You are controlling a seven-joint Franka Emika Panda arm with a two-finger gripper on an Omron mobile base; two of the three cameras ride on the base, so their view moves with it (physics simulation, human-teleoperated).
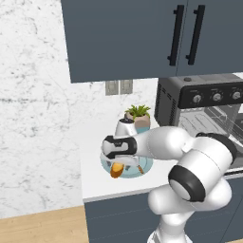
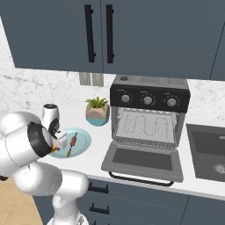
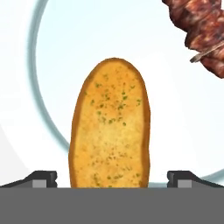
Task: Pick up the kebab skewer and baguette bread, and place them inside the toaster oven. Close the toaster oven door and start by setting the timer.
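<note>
Herb-flecked matt crust on baguette bread point(image 3: 110, 127); glossy smooth plate point(image 3: 39, 65).

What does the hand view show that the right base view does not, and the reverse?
Hand view alone: the baguette bread close up, golden with green flecks, lying between the open gripper fingertips. Right base view alone: the toaster oven with its door dropped open, a potted plant and a sink. Both: the kebab skewer on the pale blue plate, and the white counter.
</note>
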